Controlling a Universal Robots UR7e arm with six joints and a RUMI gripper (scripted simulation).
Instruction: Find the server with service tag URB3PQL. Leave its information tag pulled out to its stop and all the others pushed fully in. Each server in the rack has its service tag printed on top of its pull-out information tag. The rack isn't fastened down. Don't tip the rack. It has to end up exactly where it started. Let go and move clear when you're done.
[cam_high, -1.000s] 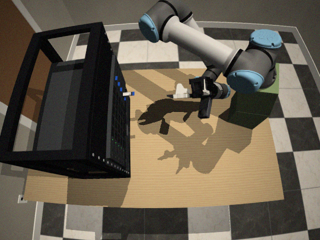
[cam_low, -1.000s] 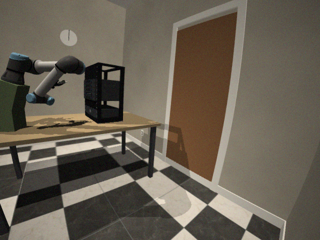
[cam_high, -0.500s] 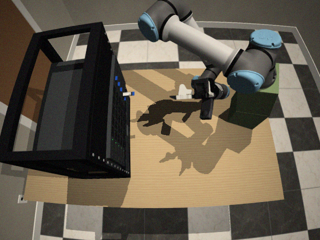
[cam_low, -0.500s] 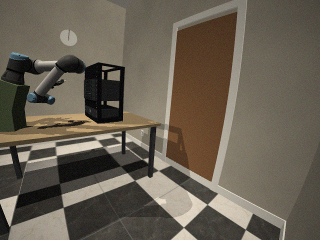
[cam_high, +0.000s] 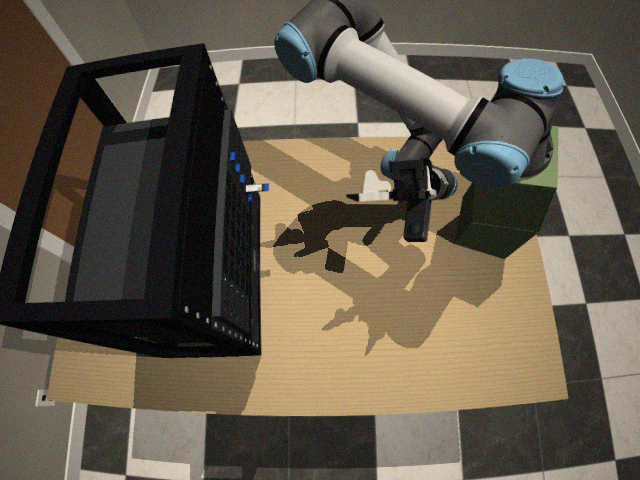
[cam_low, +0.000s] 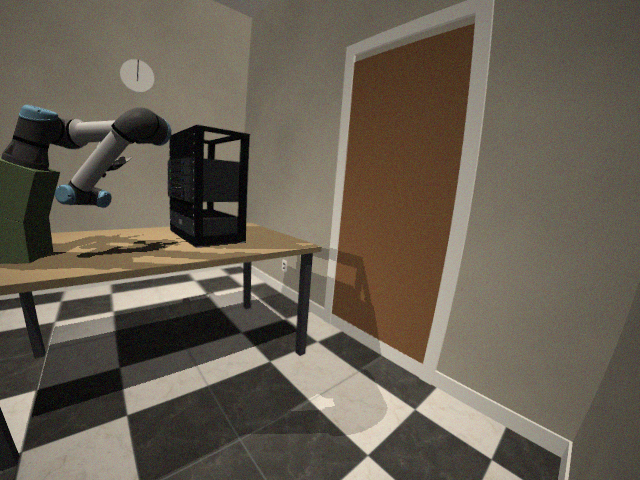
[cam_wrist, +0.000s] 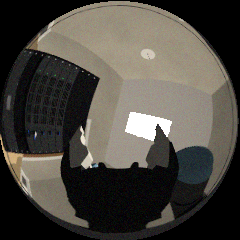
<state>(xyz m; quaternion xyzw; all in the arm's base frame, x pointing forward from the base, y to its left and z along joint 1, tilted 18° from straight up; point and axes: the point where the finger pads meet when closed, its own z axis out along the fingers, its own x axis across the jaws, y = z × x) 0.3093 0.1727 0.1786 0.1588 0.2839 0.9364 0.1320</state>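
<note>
White tag with a blue end stands out from the front of the black rack, in the row of blue tabs. Print on it not legible from here, so can't confirm URB3PQL. Whether it's at its stop: can't tell either. The other tabs sit near the server faces; fully home or not, can't tell.

Gripper is open, nothing between the fingers, well apart from the rack. Rack stands upright on the table.

Handling, my read: tag is thin, light, likely stiff plastic, bends or snaps if loaded sideways. Should slide easily with some friction in its slot. Smooth faces may slip in a loose pinch. Grab the blue end, both faces, fingers square to it, light squeeze, pull straight out along the slot. Don't lever up or down.

If it's the wrong one, push on the blue end, dead in line, slow, ease off at first resistance. Rack looks tall and is loose on the table, so a hard shove or a yank past the stop could shift or tip it. Neighbouring tabs are close; keep finger width in mind. Read the print first, then touch.
</note>
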